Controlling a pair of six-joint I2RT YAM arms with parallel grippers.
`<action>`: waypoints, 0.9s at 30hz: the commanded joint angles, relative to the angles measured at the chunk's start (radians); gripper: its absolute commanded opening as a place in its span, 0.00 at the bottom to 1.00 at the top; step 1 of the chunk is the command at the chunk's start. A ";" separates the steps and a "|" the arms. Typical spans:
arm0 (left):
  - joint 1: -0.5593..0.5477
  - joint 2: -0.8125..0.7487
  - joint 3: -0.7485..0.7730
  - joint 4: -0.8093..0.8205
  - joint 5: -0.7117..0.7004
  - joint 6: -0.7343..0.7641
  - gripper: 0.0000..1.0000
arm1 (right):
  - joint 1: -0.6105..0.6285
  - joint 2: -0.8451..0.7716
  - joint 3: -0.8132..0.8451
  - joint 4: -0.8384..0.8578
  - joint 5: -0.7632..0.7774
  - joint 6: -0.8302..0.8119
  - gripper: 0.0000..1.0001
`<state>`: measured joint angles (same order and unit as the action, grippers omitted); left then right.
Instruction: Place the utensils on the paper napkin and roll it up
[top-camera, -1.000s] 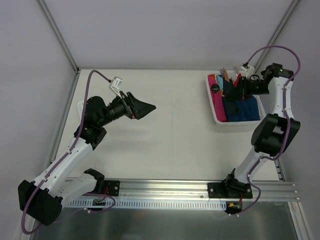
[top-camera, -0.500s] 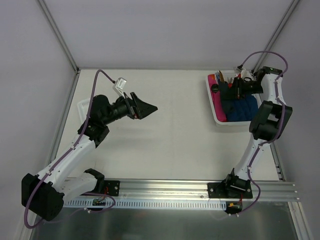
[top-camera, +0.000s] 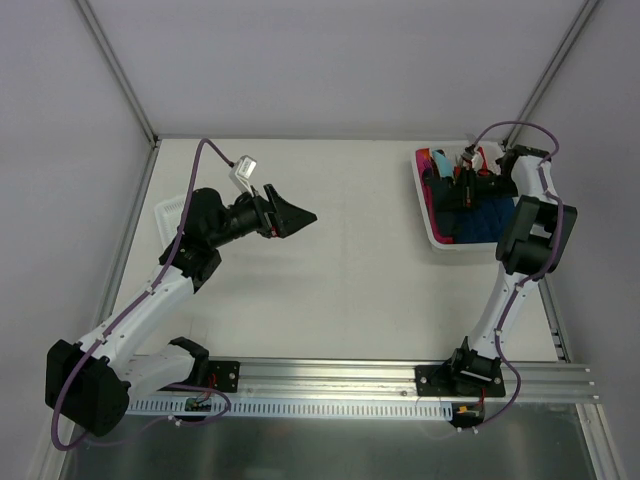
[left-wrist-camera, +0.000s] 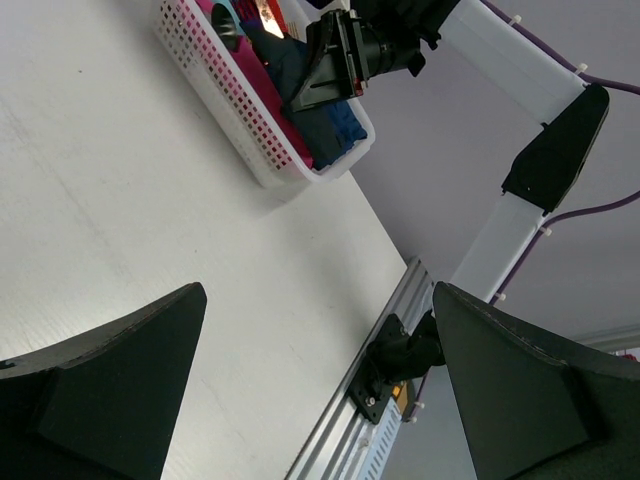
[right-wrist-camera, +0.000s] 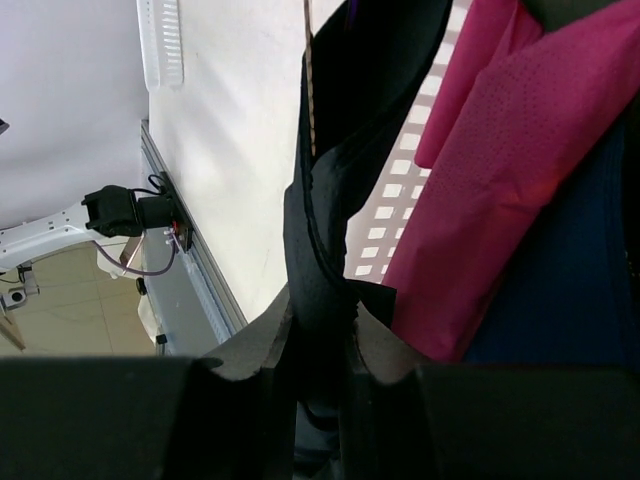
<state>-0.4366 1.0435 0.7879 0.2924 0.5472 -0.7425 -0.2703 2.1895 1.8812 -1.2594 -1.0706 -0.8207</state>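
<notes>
Now right pincer (right-wrist-camera: 320, 335), shifted leftward, pinches paper napkin (right-wrist-camera: 330, 220).

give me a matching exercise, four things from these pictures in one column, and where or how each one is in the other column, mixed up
Things
1. left gripper
2. right gripper
3. white perforated plastic basket
4. pink dotted paper napkin

Places or states
A. lying in the basket
B. shut on the near-black thin paper napkin
C. open, above the white table
D. standing at the table's far right side

Pairs: 1-C, 2-B, 3-D, 4-A
</notes>
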 joint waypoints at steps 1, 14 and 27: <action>0.007 0.000 0.017 0.036 0.023 0.011 0.99 | 0.003 0.001 -0.020 0.012 -0.016 0.003 0.00; 0.009 -0.007 0.014 0.027 0.011 0.014 0.99 | 0.005 0.047 -0.039 0.098 0.145 0.060 0.05; 0.012 -0.023 0.017 0.002 0.007 0.025 0.99 | 0.003 0.003 0.006 0.106 0.261 0.080 0.38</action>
<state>-0.4366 1.0431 0.7879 0.2909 0.5472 -0.7422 -0.2619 2.2253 1.8530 -1.1934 -0.9581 -0.7136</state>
